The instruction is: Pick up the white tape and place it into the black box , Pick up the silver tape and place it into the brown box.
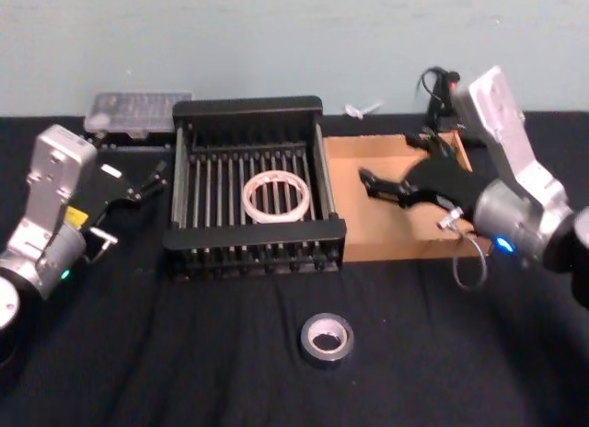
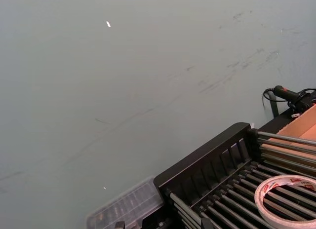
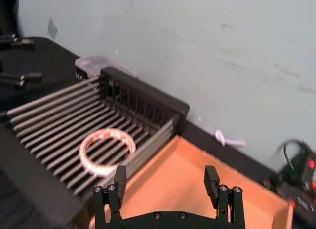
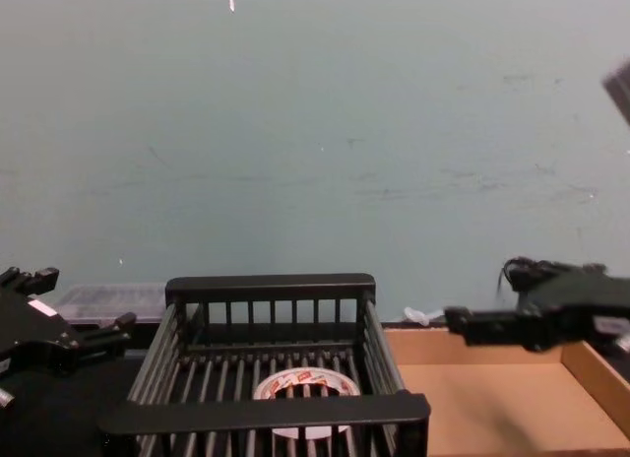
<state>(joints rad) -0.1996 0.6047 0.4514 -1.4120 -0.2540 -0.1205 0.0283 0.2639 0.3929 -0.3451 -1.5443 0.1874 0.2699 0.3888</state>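
The white tape (image 1: 274, 195) lies flat on the slatted floor of the black box (image 1: 253, 234), also seen as the white tape (image 3: 107, 149) and the white tape (image 4: 307, 386). On the black cloth in front of the box lies the silver tape (image 1: 327, 339). My right gripper (image 1: 366, 181) hovers open over the brown box (image 1: 391, 238), and its fingers (image 3: 120, 177) hold nothing. Left of the black box, my left gripper (image 1: 152, 178) is open and holds nothing; the chest view shows the left gripper (image 4: 74, 304) at its lower left.
A clear plastic case (image 1: 138, 109) sits behind the black box's left corner. A black cabled device (image 1: 440, 86) with a red light stands behind the brown box. A pale wall closes the far side of the table.
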